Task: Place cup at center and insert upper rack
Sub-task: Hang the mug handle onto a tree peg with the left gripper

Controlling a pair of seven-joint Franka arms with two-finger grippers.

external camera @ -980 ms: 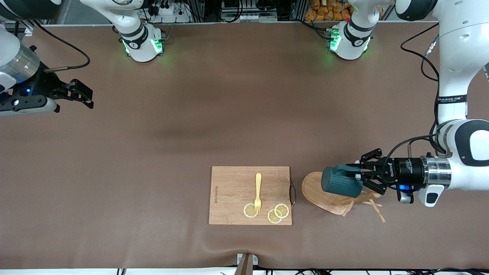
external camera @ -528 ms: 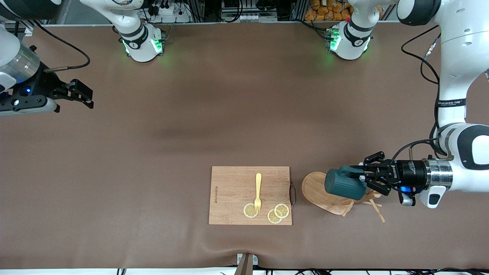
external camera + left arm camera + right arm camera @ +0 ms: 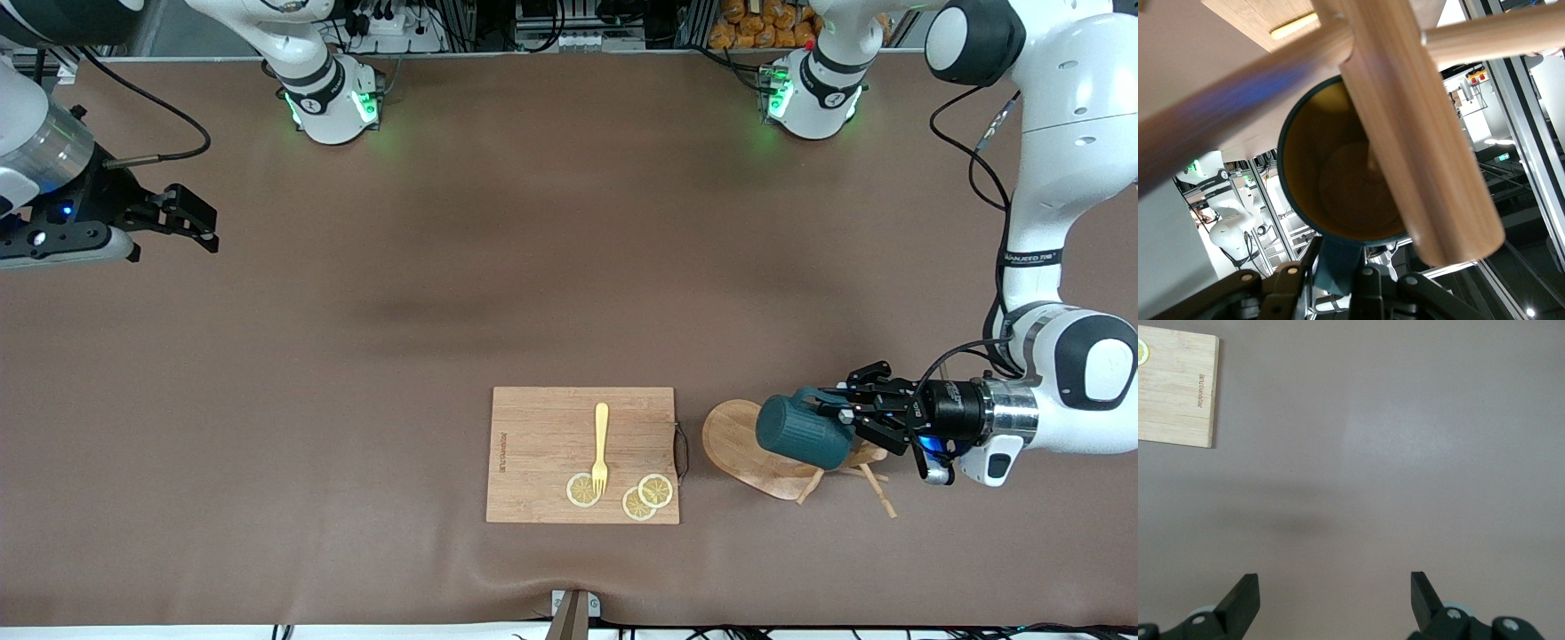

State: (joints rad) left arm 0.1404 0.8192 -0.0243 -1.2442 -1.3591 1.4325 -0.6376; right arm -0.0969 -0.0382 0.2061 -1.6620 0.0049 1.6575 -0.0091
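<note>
The dark teal ribbed cup (image 3: 800,433) is held on its side by my left gripper (image 3: 840,415), whose fingers are shut on its loop handle (image 3: 1338,265). It hangs over the light wooden mug tree (image 3: 747,449), which stands upright at the left arm's end of the table, its oval base beside the cutting board and its pegs (image 3: 876,489) under the gripper. In the left wrist view the cup's yellowish inside (image 3: 1338,180) faces me, with the tree's post (image 3: 1418,133) across it. My right gripper (image 3: 191,220) waits open over bare table at the right arm's end; it also shows in the right wrist view (image 3: 1335,597).
A rectangular wooden cutting board (image 3: 542,427) lies beside the mug tree, toward the right arm's end, carrying a yellow fork (image 3: 601,449) and three lemon slices (image 3: 647,496). Its corner shows in the right wrist view (image 3: 1178,387).
My left gripper with the cup has shifted slightly toward the left arm's end and tilted a little. The right arm has not moved.
</note>
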